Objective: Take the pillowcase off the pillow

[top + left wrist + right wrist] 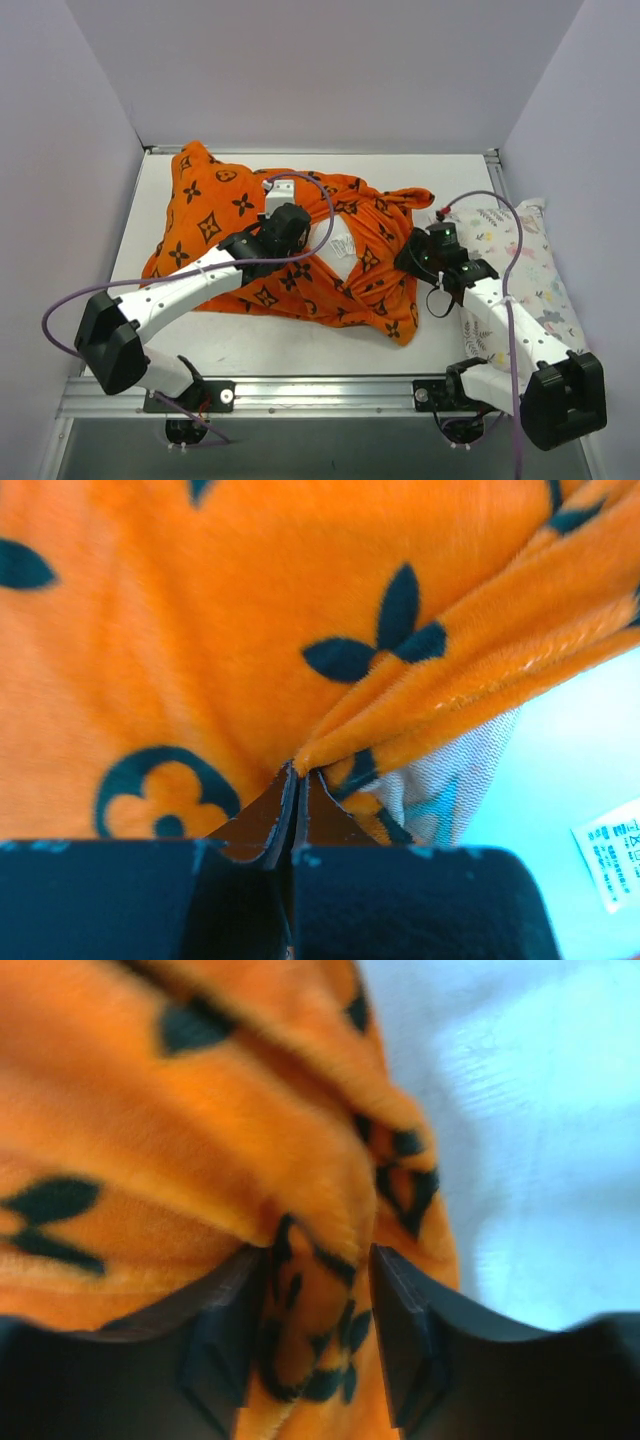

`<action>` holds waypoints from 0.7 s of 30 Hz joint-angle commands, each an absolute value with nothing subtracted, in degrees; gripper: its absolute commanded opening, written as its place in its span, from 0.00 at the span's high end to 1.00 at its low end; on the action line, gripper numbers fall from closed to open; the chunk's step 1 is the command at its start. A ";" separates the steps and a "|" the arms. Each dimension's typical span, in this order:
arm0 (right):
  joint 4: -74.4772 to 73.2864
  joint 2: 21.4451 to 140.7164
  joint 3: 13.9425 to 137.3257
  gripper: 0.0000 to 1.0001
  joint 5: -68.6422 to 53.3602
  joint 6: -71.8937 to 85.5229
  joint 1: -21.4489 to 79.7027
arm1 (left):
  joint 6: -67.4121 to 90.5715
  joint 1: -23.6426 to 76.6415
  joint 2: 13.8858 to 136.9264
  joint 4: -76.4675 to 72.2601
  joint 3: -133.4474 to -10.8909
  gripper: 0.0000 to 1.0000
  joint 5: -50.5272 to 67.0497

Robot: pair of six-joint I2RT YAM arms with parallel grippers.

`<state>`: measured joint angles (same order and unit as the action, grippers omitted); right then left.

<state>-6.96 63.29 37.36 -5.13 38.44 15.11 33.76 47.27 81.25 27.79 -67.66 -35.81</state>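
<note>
Big picture first: the white table [260, 340] carries the whole scene, and the orange pillowcase [215, 225] sprawls across its middle, rumpled and bunched, black flower and star motifs all over it. It is on the pillow [335, 250] for the most part; only a white patch of the pillow shows through a gap near the centre of the bundle, between the two grippers. Off to the right, along the table's edge, lies a smaller floral-print pillow [535, 260], beside the right arm [510, 330] and apart from the orange cloth.

The left arm [190, 285] reaches in over the near left part of the pillowcase. The left gripper [290, 225] sits right at the edge of the gap. Up close, the left gripper [297, 780] has its fingers pressed almost flat together, pinching a folded orange hem, with pale mesh lining showing just beside it.

The right gripper [415, 255] is at the right-hand bunch of fabric. In the wrist view the right gripper [320, 1290] stands about half open, a thick wad of the pillowcase [180, 1130] lying loose between its fingers [235, 1320].

Smallest of all: a white printed tag [612, 850] lies on the pale surface at the lower right of the left wrist view.
</note>
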 commanded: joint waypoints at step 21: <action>-24.79 70.42 54.07 0.75 21.54 32.87 37.20 | 36.03 47.56 86.31 22.41 -65.04 1.00 -31.21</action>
